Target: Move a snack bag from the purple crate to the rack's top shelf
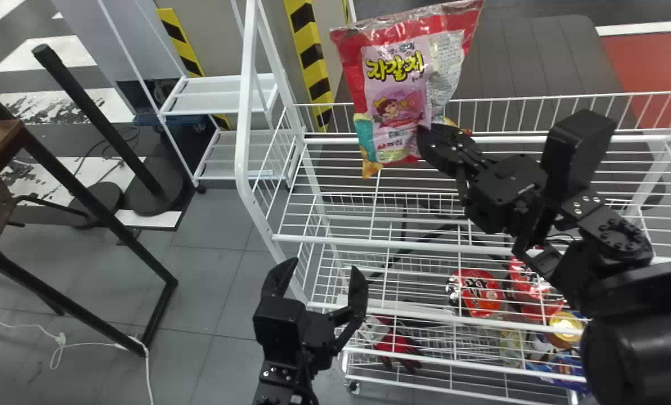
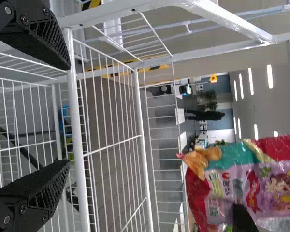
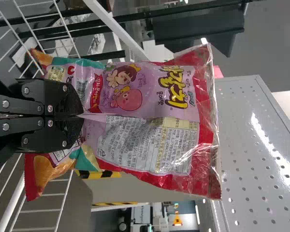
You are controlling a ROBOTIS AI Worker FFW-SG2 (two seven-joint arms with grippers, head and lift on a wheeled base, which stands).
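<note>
The snack bag, red and pink, is held upright above the rack's top shelf by my right gripper, which pinches its lower part. In the right wrist view the right gripper is closed on a fold of the snack bag. My left gripper stands open in front of the rack, low in the head view. In the left wrist view the left gripper has its two fingers wide apart, and the snack bag hangs beyond the rack's bars.
Lower shelves hold red packages, a yellow-lidded cup and a red glove-like item. The rack's white side frame rises left of the bag. A black metal frame and a small white shelf stand farther left.
</note>
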